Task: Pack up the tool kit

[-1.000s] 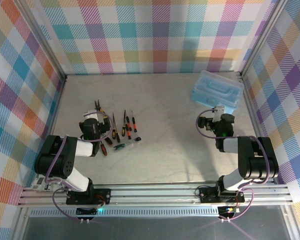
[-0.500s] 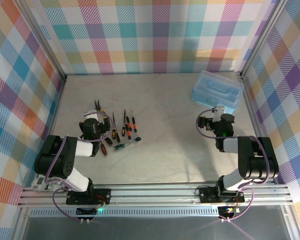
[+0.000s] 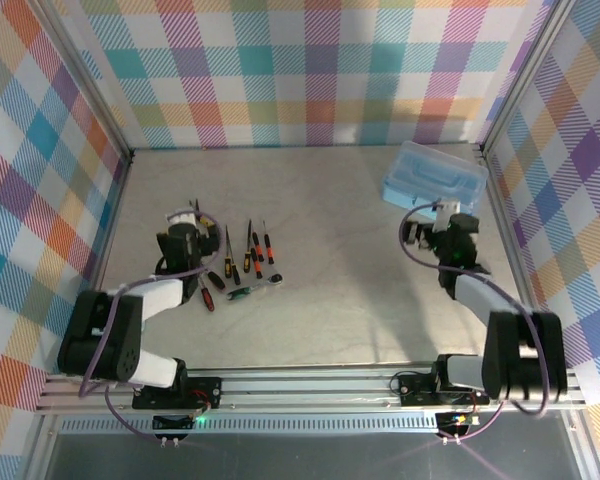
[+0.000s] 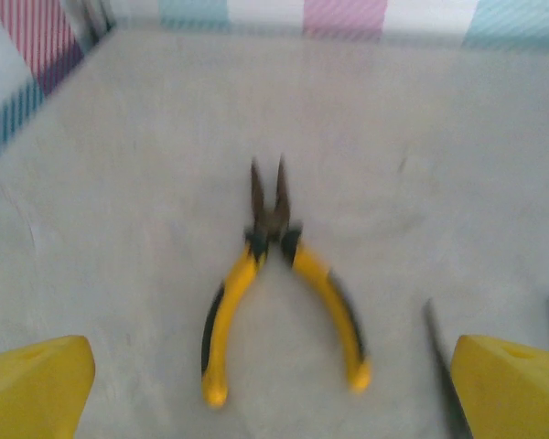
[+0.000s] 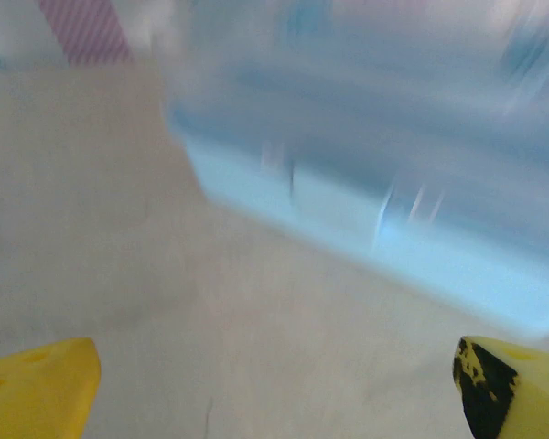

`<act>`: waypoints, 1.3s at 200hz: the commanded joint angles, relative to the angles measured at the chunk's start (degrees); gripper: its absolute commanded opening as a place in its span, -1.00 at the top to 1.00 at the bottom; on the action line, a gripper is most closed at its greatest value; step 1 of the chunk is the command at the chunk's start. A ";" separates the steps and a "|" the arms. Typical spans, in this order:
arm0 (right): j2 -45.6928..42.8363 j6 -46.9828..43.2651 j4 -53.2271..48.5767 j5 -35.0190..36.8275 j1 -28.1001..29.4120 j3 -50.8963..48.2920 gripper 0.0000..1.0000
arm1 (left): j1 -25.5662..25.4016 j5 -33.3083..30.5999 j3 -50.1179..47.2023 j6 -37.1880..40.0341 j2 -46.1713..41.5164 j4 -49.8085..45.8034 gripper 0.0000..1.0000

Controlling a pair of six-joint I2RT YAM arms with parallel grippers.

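From above, the translucent light-blue tool box [image 3: 433,178] sits upright with its lid closed at the far right corner of the tabletop [image 3: 330,200]. The tools lie loose well apart from it on the left: a row of small screwdrivers [image 3: 250,245] and, nearer the arms, a ratchet wrench [image 3: 256,289]. The left claw [image 3: 188,216] hangs over the far-left end of that row; the right claw [image 3: 446,210] points at the box's near side, just short of it.

The left wrist camera shows yellow-handled long-nose pliers [image 4: 273,233] flat on the tabletop, tips away, handles splayed. The left claw [image 4: 271,357] is spread wide with nothing between its yellow fingers [image 4: 32,384], and the pliers lie centred ahead of it.

In the right wrist view the box [image 5: 393,183] is heavily blurred — its latch cannot be made out. The right claw [image 5: 274,366] is also wide apart and holds nothing.

This reads as the opening step: nothing is packed yet. The box likely has to be opened first, which calls for finding the lid's edge or clasp, while the left claw needs to descend and pinch the pliers near the joint.
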 commanded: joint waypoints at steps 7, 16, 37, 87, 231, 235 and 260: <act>-0.89 -0.72 -17.29 4.75 -2.47 13.30 -0.98 | -0.59 2.21 12.78 -3.23 -6.09 -20.98 -0.99; 3.02 0.70 -20.86 3.36 -4.27 18.18 -0.98 | -0.61 4.21 17.02 -4.33 -5.10 -26.35 -0.99; 14.61 3.77 -29.26 1.96 -6.80 29.69 -0.98 | -1.34 7.78 23.98 -6.69 -2.52 -34.04 -0.99; 26.30 6.20 -28.84 0.80 -8.44 38.51 -0.98 | -4.62 9.71 24.77 -8.71 -2.93 -36.29 -0.99; 34.09 4.73 -41.68 12.30 -9.49 45.02 -0.98 | -6.41 12.03 25.00 -8.71 -0.67 -37.66 -0.99; 34.08 4.63 -42.00 11.90 -9.46 44.74 -0.98 | -6.47 12.06 25.02 -8.71 -0.65 -37.75 -0.99; 32.75 4.53 -43.23 7.42 -9.41 42.57 -0.98 | -6.77 12.25 25.37 -8.71 -0.26 -37.85 -0.99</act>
